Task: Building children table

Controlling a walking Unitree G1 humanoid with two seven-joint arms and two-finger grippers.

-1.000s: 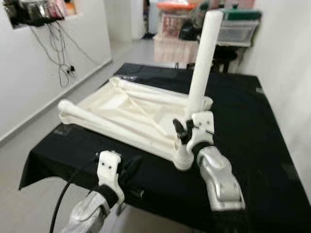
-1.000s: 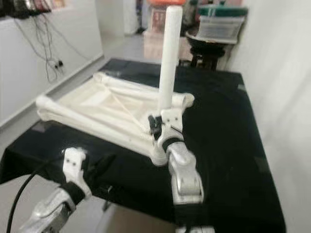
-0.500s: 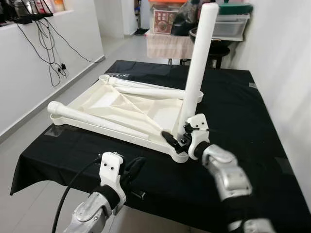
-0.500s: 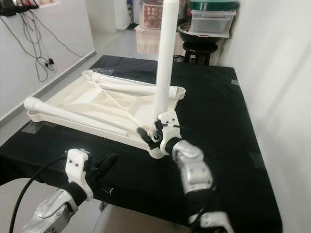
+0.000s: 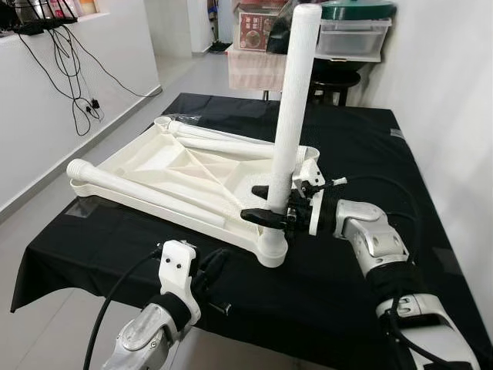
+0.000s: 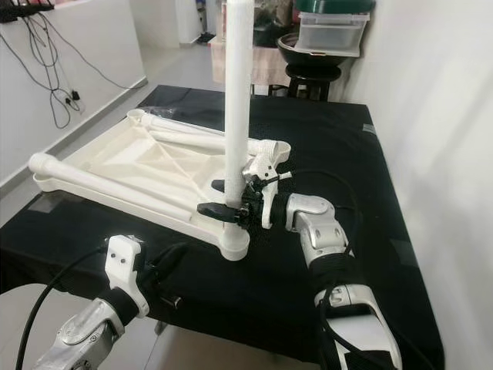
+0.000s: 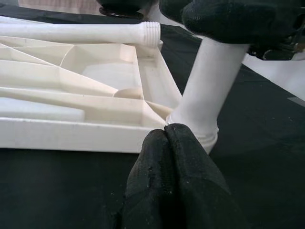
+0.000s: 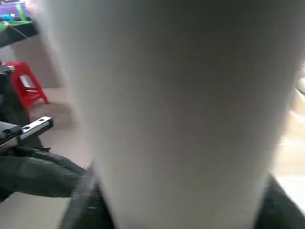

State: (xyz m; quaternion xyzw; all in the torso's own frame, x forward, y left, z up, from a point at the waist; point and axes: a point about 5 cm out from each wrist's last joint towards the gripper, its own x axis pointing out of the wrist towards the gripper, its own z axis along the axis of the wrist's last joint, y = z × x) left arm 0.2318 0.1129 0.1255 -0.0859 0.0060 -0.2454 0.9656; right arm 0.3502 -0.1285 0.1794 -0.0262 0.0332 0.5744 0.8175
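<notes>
We record the upturned white tabletop [image 5: 166, 166] on the black-draped table [image 5: 362, 146], its 1 upright leg [image 5: 293, 116] seated in the near corner socket, where the right gripper [image 5: 269, 206] now clasps it sideways instead of from below, suggesting tightening; the left gripper [image 5: 212, 266] idles, fingers together.

Two silver jointed arms are showing white plastic wrist housings and black jaws; a black cable is trailing from the left arm [image 5: 150, 331], thinner black leads looping along the right arm [image 5: 377, 247].
</notes>
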